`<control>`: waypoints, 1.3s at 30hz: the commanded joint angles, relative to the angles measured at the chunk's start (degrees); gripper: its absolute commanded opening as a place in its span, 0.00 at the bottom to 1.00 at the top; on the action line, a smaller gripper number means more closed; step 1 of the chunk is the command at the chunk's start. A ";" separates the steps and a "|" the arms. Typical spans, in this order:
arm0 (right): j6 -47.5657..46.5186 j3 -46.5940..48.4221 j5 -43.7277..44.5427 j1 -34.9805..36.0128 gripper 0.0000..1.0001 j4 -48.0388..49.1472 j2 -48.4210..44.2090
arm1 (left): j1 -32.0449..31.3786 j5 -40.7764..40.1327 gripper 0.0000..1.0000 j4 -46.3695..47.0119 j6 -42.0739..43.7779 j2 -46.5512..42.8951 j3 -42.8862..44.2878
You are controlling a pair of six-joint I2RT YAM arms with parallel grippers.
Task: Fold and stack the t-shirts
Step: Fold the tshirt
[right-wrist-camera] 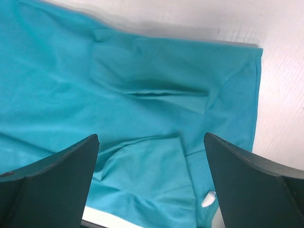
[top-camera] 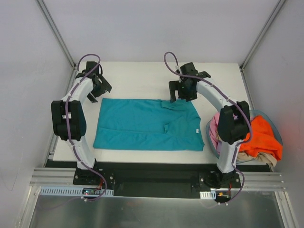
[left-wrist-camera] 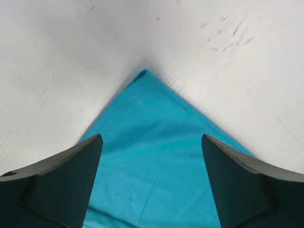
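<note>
Over the teal shirt (top-camera: 147, 124), left gripper (left-wrist-camera: 151, 138) and right gripper (right-wrist-camera: 151, 137) gape empty; a shallow corner pinch could slip.

One teal shirt (top-camera: 142, 126) lay on the single tabletop (top-camera: 142, 76) at centre frame, with one white tag (top-camera: 195, 130) on it. One basket (top-camera: 210, 137) stood at the lower right and showed three more shirts: one orange shirt (top-camera: 263, 135), one pink shirt (top-camera: 216, 124) and one tan shirt (top-camera: 267, 159). Two arms were there, a left arm (top-camera: 71, 114) and a right arm (top-camera: 231, 124), each with two fingers (left-wrist-camera: 61, 185).
</note>
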 commanded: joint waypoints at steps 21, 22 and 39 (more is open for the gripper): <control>-7.26 11.38 -0.61 -2.21 0.99 -3.57 15.04 | 2.23 -0.64 0.54 -5.17 2.00 23.52 18.20; -7.35 12.60 -0.52 -2.30 0.99 -3.74 16.18 | 2.23 -0.29 0.51 -5.17 1.92 23.70 18.20; -5.51 9.71 -5.09 -2.39 0.23 -4.10 14.61 | 1.88 3.93 0.00 -4.12 6.40 18.17 14.43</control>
